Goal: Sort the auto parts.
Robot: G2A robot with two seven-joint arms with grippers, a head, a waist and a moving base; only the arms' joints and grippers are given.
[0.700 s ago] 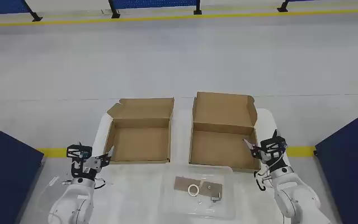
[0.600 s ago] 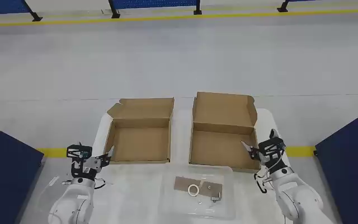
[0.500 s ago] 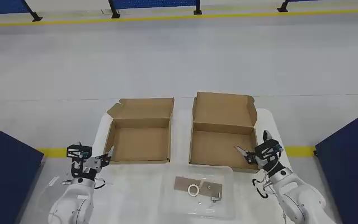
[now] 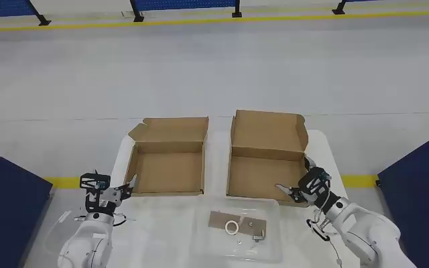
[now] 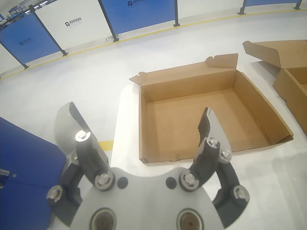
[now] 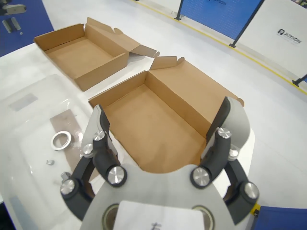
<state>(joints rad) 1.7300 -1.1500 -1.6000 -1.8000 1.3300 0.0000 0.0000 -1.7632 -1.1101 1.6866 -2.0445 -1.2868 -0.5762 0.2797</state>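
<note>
Our left hand [image 5: 139,111] hangs over the left side of the surface [image 4: 161,228], jaws spread wide and holding nothing. It is just short of the left box [image 4: 167,172], which is open and bare inside

Next along, at the front middle, sits the clear tray [image 4: 208,249] with the parts we have to sort. There is a flat brown plate [image 4: 218,220], a metal ring [image 4: 232,227] lying at the plate's edge, and a couple of small metal pieces [image 4: 257,236] beside them

We judge the ring to be light, stiff and smooth. Because it lies flat, it offers little height to pinch, so we would put one finger through the hole and one outside and clamp across the band. The small metal pieces look light enough to skid or flick away, so we would close on them slowly and squarely. The brown plate lies flush on the tray floor, and we cannot tell whether it is a part or a liner. If it is a part, an edge would have to be tipped up first. The tray itself looks light and may slide when pushed

Behind and to the right stands the right box [image 4: 261,177], also open and bare. Our right hand [image 6: 162,105] hovers over its near right corner, close to the tray, jaws wide apart and holding nothing
</note>
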